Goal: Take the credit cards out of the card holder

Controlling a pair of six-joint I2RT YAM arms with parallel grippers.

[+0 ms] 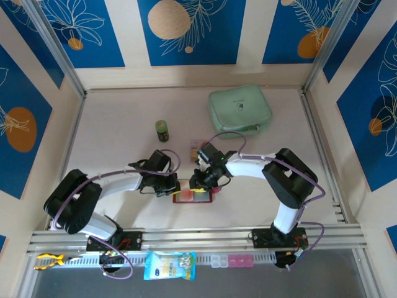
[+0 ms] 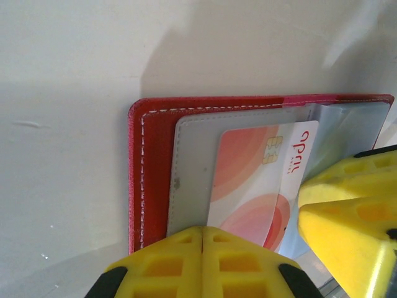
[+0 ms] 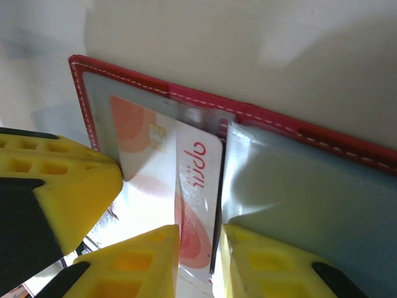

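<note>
The red card holder [image 1: 193, 196] lies open on the table between both arms, its stitched cover [image 2: 138, 180] and clear sleeves [image 3: 310, 198] facing up. A white-with-red credit card [image 2: 260, 180] sticks partway out of a sleeve, its printed strip [image 3: 198, 186] bare. My left gripper [image 2: 203, 231] is shut, with its tips over the holder's left part at the sleeve. My right gripper [image 3: 200, 239] is narrowly open, and the card's bare strip lies between its fingers [image 3: 133, 261]. A small tan piece that looks like a card [image 1: 197, 149] lies just behind the right gripper [image 1: 200, 183].
A mint-green pouch [image 1: 240, 110] sits at the back right and a small green bottle [image 1: 162, 130] stands behind the left gripper [image 1: 175, 188]. On the front rail lie a blue packet [image 1: 169, 265] and small pink and clear boxes [image 1: 228, 261]. Walls enclose three sides.
</note>
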